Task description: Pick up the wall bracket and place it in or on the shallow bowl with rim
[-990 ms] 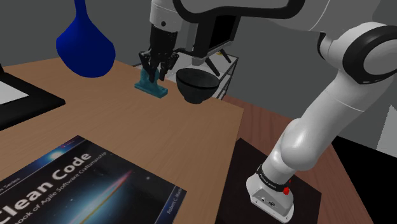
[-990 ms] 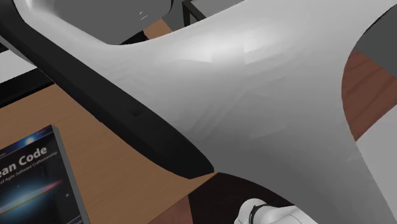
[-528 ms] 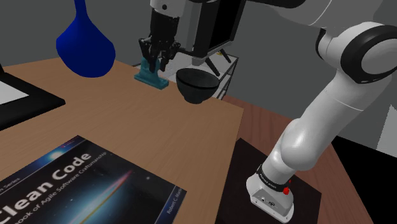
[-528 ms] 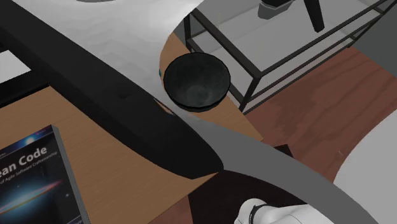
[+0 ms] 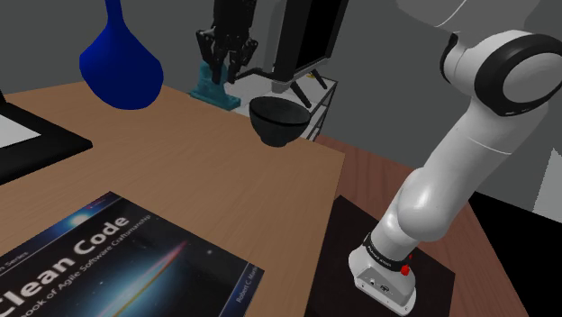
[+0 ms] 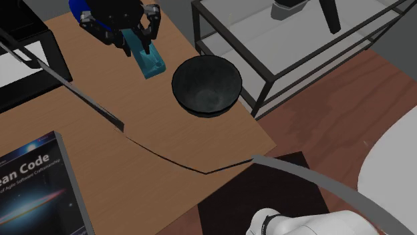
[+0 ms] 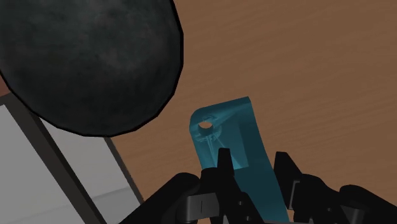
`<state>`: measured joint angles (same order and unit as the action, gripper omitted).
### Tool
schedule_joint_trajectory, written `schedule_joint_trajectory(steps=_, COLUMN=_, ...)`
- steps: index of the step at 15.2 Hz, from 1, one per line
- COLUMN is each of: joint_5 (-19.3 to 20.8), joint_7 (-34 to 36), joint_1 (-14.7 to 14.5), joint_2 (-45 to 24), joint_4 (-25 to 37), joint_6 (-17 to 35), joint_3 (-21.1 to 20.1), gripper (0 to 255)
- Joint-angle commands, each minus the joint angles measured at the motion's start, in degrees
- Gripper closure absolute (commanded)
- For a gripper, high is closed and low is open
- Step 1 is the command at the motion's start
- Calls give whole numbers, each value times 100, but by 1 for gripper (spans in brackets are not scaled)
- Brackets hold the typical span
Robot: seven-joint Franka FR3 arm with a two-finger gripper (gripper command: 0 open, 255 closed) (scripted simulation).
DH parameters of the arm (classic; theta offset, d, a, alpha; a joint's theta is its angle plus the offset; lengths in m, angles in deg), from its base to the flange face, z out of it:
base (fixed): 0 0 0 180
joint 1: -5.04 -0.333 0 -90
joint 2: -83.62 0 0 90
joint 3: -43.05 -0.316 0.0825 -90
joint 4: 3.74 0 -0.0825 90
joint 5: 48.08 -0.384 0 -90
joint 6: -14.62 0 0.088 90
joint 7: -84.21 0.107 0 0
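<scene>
- Shoulder view: gripper (image 5: 221, 70) hangs over far end of desk (image 5: 225, 180), clenched on teal wall bracket (image 5: 216, 92). Bracket's upright part sits btwn the fingers, flat foot sticks out below.
- Same view: black shallow bowl (image 5: 279, 120) is just beside bracket, toward view's right, near desk's far corner. Can't tell from here whether bracket's foot touches desk.
- Also here: blue vase (image 5: 120, 63) to view's left of bracket, "Clean Code" book (image 5: 117, 261) in foreground, arm's base on dark stand (image 5: 347, 225).
- Second exterior view: looks down from above, so shallow bowl's (image 6: 207, 83) hollow inside and rim show. Wall bracket (image 6: 151, 63) is apart from it w/ a strip of desk (image 6: 167, 133) btwn. Gripper (image 6: 137, 43) grips the bracket end farther from bowl.
- This view also has a glass-topped rack (image 6: 281, 53) w/ black frame, off desk's edge past bowl.
- Wrist view: fingers (image 7: 222, 167) clasp wall bracket (image 7: 232, 137) from both sides. A hole shows in its rounded end. Shallow bowl (image 7: 89, 57) lies ahead, not touching bracket.
</scene>
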<state>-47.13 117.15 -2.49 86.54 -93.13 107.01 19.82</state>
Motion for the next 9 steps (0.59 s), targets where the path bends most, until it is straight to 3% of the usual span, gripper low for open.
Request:
schedule_joint_trajectory(steps=1, joint_5=19, joint_7=3, joint_1=-2, joint_2=-47, joint_4=219, joint_6=-177, joint_3=-5, gripper=255)
schedule_joint_trajectory(steps=9, joint_5=172, joint_7=81, joint_1=-60, joint_2=-397, joint_4=1270, joint_6=-909, joint_3=-71, gripper=255)
